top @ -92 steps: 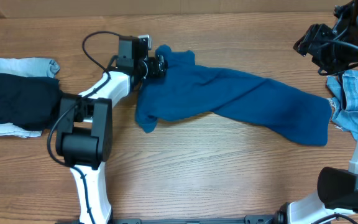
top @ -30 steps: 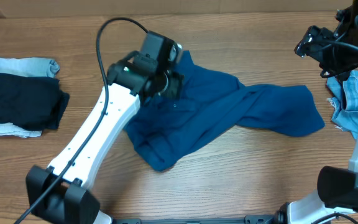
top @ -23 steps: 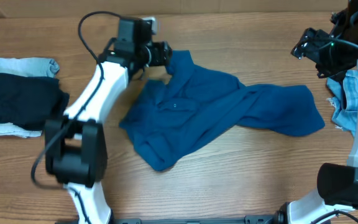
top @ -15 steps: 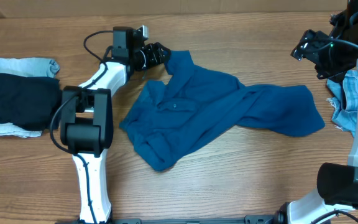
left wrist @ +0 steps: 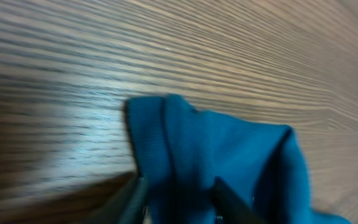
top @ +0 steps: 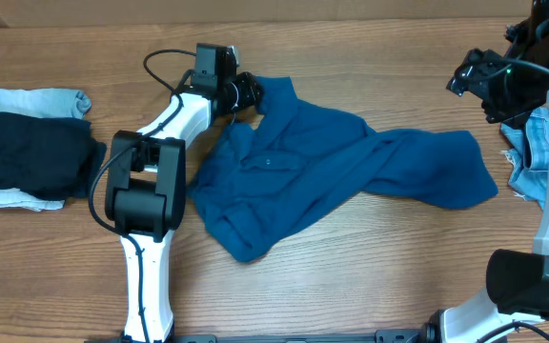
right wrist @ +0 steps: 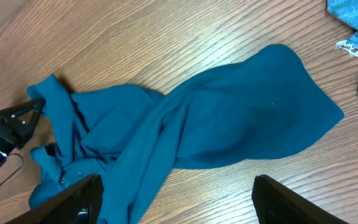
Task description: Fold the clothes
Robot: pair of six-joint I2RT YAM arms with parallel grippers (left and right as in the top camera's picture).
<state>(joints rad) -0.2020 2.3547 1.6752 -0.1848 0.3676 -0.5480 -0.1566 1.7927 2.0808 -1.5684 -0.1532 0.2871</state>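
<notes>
Staying by the far top-left corner of the polo shirt [top: 332, 171] with the left tool [top: 249, 93], narrowing the jaws from the wider gape of a second back. No shift in the cloth over that second: same crumpled sprawl across the middle of the worktop [top: 351, 286], placket up, one long end trailing off to the right. Far more bunched, though, than the long diagonal stretch of three seconds back. Reads as lining up a fresh corner pinch to spread the garment flat, so nowhere near a fold yet: no straight edge, no crease laid. From the left wrist view, just a blue corner flap flat on the wood, running down between the two fingers [left wrist: 132, 198], jaws part-way in around it. Too blurred to call whether biting or merely straddling. On the other side, right tool [top: 473, 78] held up well above the worktop near the right edge, jaws gaping wide and more so than a second ago, gripping nothing, touching nothing, well apart from the shirt's right end. Just beside that end, a frayed denim piece [top: 537, 143]. Far left, a dark folded garment [top: 27, 152] among paler folded pieces, apart from the shirt. Worth watching: thin corner, likely to slip out on the lift.
</notes>
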